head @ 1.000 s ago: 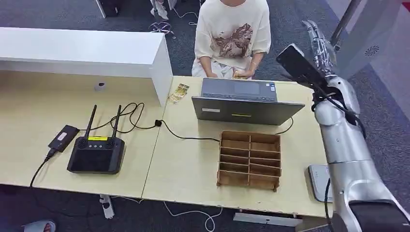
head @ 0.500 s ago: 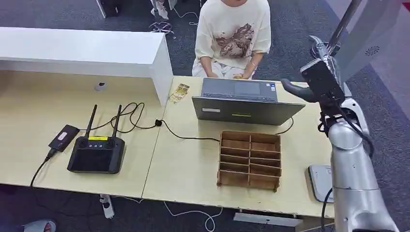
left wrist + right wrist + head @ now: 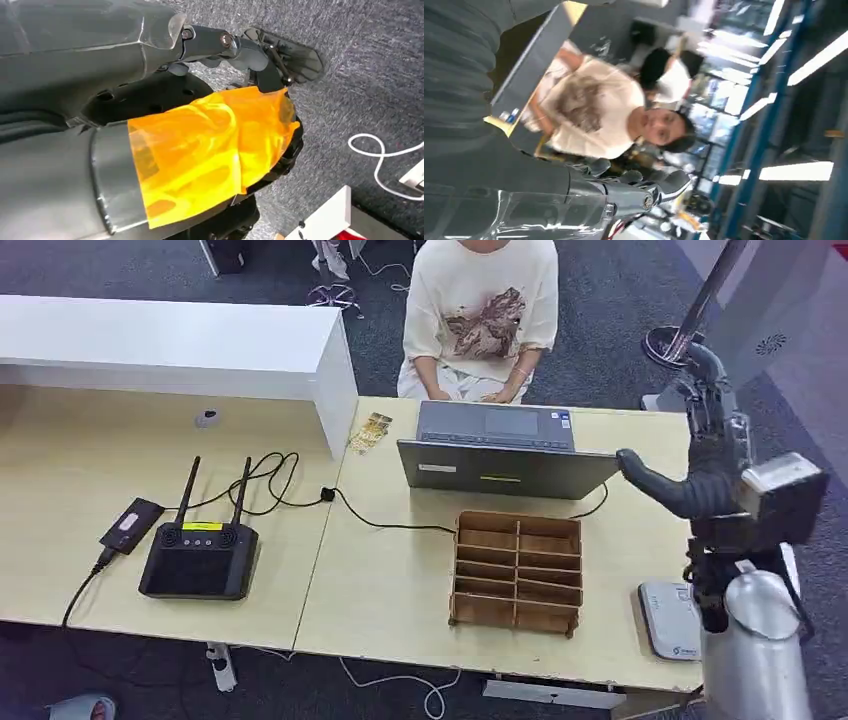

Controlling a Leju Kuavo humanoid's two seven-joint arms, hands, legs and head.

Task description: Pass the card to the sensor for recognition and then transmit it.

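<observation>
Pale wood covers the counter [image 3: 380, 590], and on it, near the middle, stands a brown wooden sorting box [image 3: 516, 570] with two columns of open slots. Take that box as the landmark. Just behind it sits a grey laptop [image 3: 500, 452], its lid toward the robot, and behind the laptop a person in a cream printed shirt [image 3: 482, 310] sits facing the counter. To the right of the box, at the counter's near right corner, lies a flat white card sensor [image 3: 672, 618], partly hidden by the robot's silver right arm. The right hand [image 3: 700, 455] is raised above the counter, right of the box and beyond the sensor, its thumb jutting toward the laptop and its fingers [image 3: 708, 380] stretched out away from the robot, apart, with nothing visible between them. I can see small gold cards on the counter left of the laptop. Far left of the box rests a black remote controller with two antennas [image 3: 200, 555], with a small black device [image 3: 130, 525] beside it and a black cable [image 3: 385, 522] running toward the box. The left hand [image 3: 240, 47] hangs over grey carpet; its fingers look loosely curled, but whether they are closed I cannot tell.
</observation>
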